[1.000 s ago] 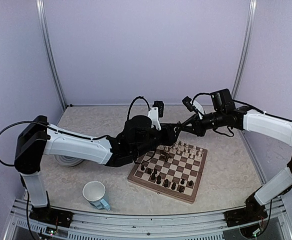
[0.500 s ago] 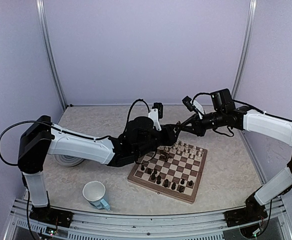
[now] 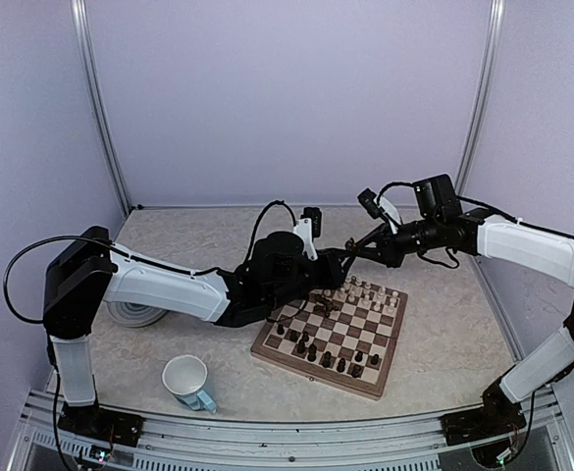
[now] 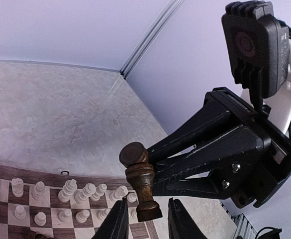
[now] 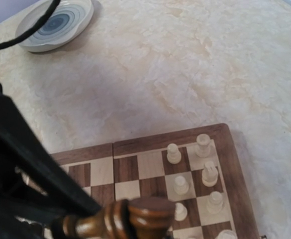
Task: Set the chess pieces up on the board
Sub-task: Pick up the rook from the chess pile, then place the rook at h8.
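Brown chess piece (image 4: pixel 141 184), gripped by right jaws, sits between left jaws.

The top camera overlooks the whole surface (image 3: pixel 443 343) from behind; the close wrist cameras, seemingly facing each other, share the chessboard (image 3: pixel 315 373) and one dark chess piece (image 4: pixel 140 184).

A square wooden chessboard (image 3: pixel 350 329) with dark and cream squares lies skewed on the beige marbled tabletop (image 3: pixel 443 343), right of centre. Dark brown turned pieces (image 3: pixel 311 348) line its near-left side and cream ones (image 3: pixel 370 292) its far-right side. The left gripper (image 3: pixel 341 261) and the right gripper (image 3: pixel 362 247) meet tip to tip above the board's far corner, their jaws too small to read. A white cup with a blue handle (image 3: pixel 185 379) stands by the tabletop's near edge, and a round grey plate (image 3: pixel 130 316) lies near its left edge, partly under the left arm.
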`<action>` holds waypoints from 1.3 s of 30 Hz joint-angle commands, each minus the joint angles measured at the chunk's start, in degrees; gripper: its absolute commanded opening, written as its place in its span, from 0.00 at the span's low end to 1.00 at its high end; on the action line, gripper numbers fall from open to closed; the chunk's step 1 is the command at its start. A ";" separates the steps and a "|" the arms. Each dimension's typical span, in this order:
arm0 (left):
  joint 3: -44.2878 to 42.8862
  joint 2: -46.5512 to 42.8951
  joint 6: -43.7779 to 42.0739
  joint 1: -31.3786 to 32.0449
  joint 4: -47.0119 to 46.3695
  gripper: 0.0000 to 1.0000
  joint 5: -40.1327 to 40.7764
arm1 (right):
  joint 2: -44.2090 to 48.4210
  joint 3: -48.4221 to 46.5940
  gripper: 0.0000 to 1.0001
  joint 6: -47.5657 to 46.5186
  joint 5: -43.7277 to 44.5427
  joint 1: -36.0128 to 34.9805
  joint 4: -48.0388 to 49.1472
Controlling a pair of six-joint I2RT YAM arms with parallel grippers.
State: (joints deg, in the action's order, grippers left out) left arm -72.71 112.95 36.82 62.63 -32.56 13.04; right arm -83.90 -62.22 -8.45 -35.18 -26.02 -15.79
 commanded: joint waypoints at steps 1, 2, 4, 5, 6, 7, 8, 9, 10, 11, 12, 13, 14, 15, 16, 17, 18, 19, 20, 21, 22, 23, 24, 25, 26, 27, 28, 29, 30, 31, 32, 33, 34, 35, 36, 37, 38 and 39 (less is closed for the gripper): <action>-1.65 0.87 0.32 -0.63 -0.36 0.24 -1.79 | -0.74 -0.98 0.00 0.45 -0.92 0.62 1.54; -1.65 0.84 0.35 -0.67 -0.38 0.22 -2.01 | -0.74 -0.90 0.00 0.45 -0.94 0.62 1.54; -1.54 0.87 0.31 -0.83 -0.40 0.16 -2.30 | -0.80 -0.80 0.00 0.49 -0.94 0.62 1.64; -1.56 0.84 0.40 -0.89 -0.26 0.14 -2.39 | -0.76 -0.80 0.00 0.46 -0.88 0.62 1.64; -1.56 0.78 0.44 -1.00 -0.02 0.12 -2.48 | -0.74 -0.68 0.00 0.37 -0.79 0.62 1.64; -1.55 0.64 0.34 -1.13 0.26 0.09 -2.66 | -0.70 -0.71 0.00 0.21 -0.66 0.62 1.64; -1.52 0.49 0.21 -1.33 0.81 0.07 -2.98 | -0.61 -0.59 0.00 -0.06 -0.43 0.62 1.60; -1.54 -0.01 -0.04 -1.50 1.74 0.06 -3.59 | -0.46 -0.48 0.00 -0.34 0.03 0.62 1.49; -1.59 -0.70 -0.43 -1.85 3.07 0.04 -4.53 | -0.29 -0.27 0.00 -0.80 0.56 0.66 1.35; -1.71 -1.30 -0.65 -2.31 5.26 0.04 -5.65 | 0.03 0.02 0.00 -1.40 1.43 0.70 1.20; -2.04 -2.64 -0.69 -2.83 8.02 0.03 -7.24 | 0.42 0.54 0.00 -2.11 1.99 0.75 1.07; -2.41 -3.48 -0.62 -3.44 11.58 0.03 -9.05 | 0.87 1.21 0.00 -3.19 2.64 0.79 0.99; -2.86 -4.77 -0.72 -4.16 15.47 0.03 -11.33 | 1.36 1.95 0.00 -4.17 3.45 0.80 1.14; -3.79 -5.68 -1.13 -4.92 20.05 0.02 -13.57 | 1.82 2.87 0.00 -4.96 4.19 0.87 1.51; -4.71 -7.03 -1.91 -5.51 25.30 0.02 -15.77 | 2.26 3.88 0.00 -5.56 4.61 1.07 2.00; -5.71 -8.22 -3.23 -6.07 29.98 0.02 -17.65 | 2.75 5.16 0.00 -6.18 4.52 1.26 2.55; -6.85 -9.05 -4.34 -6.62 36.14 0.01 -19.54 | 2.96 5.70 0.00 -6.93 4.40 1.46 2.81; -8.01 -10.17 -5.53 -7.22 41.94 0.00 -21.35 | 3.15 6.00 0.00 -7.57 4.77 1.61 2.87; -9.19 -10.72 -6.71 -7.76 47.56 0.00 -22.64 | 3.27 6.06 0.00 -8.09 5.38 1.79 2.81; -10.49 -11.43 -8.16 -8.12 53.47 0.00 -23.63 | 3.44 5.98 0.00 -8.55 5.76 2.03 2.71; -11.78 -11.83 -9.51 -8.43 58.91 0.00 -24.49 | 3.52 5.97 0.00 -8.86 5.89 2.37 2.69; -12.97 -12.23 -10.63 -8.65 66.06 0.00 -24.61 | 3.52 5.97 0.00 -9.13 5.94 2.68 2.72; -13.77 -12.51 -11.52 -8.71 70.68 0.00 -24.79 | 3.39 5.97 0.00 -9.26 5.91 2.98 2.71; -14.49 -12.69 -12.23 -8.91 74.25 0.00 -25.05 | 3.35 5.97 0.00 -9.54 5.91 3.18 2.75; -14.97 -13.11 -12.65 -9.04 77.50 0.00 -24.97 | 3.24 6.04 0.00 -9.78 5.86 3.31 2.78; -15.06 -13.45 -12.91 -9.02 79.85 0.00 -24.88 | 3.11 6.12 0.00 -9.94 5.72 3.41 2.72; -14.94 -14.01 -13.13 -9.20 81.83 0.00 -25.35 | 3.05 6.26 0.00 -10.11 5.47 3.46 2.78; -14.92 -14.38 -13.39 -9.39 83.93 0.00 -26.33 | 2.92 6.28 0.00 -10.22 5.09 3.51 2.68; -15.01 -14.53 -13.58 -9.57 85.86 0.00 -26.83 | 2.87 6.30 0.00 -10.27 4.69 3.52 2.67; -15.08 -14.47 -13.65 -9.61 88.05 0.00 -27.10 | 2.76 6.37 0.00 -10.37 4.34 3.52 2.62; -15.22 -14.23 -13.87 -9.55 89.89 0.00 -27.53 | 2.77 6.44 0.00 -10.42 4.01 3.52 2.59; -15.24 -13.72 -14.15 -9.55 91.72 0.00 -27.83 | 2.77 6.45 0.00 -10.52 3.78 3.52 2.61; -15.05 -13.43 -14.30 -9.59 93.22 0.00 -27.87 | 2.76 6.57 0.00 -10.66 3.52 3.52 2.53; -14.75 -13.17 -14.42 -9.56 94.27 0.00 -27.89 | 2.85 6.62 0.00 -10.75 3.42 3.52 2.52; -14.46 -12.99 -14.55 -9.55 95.20 0.00 -27.93 | 2.93 6.79 0.00 -10.95 3.30 3.52 2.52; -14.26 -12.74 -14.64 -9.57 95.92 0.00 -27.97 | 3.07 6.92 0.00 -11.01 3.20 3.52 2.47; -13.93 -12.47 -14.71 -9.55 96.58 0.00 -28.02 | 3.19 7.05 0.00 -11.09 3.08 3.52 2.50; -13.63 -12.15 -14.92 -9.55 97.22 0.00 -28.29 | 3.33 7.10 0.00 -11.18 2.91 3.52 2.46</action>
State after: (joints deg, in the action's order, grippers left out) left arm -87.20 99.48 23.68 53.39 57.10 -13.63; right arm -82.15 -56.23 -18.61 -30.89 -23.05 -13.85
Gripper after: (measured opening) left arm 0.119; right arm 0.096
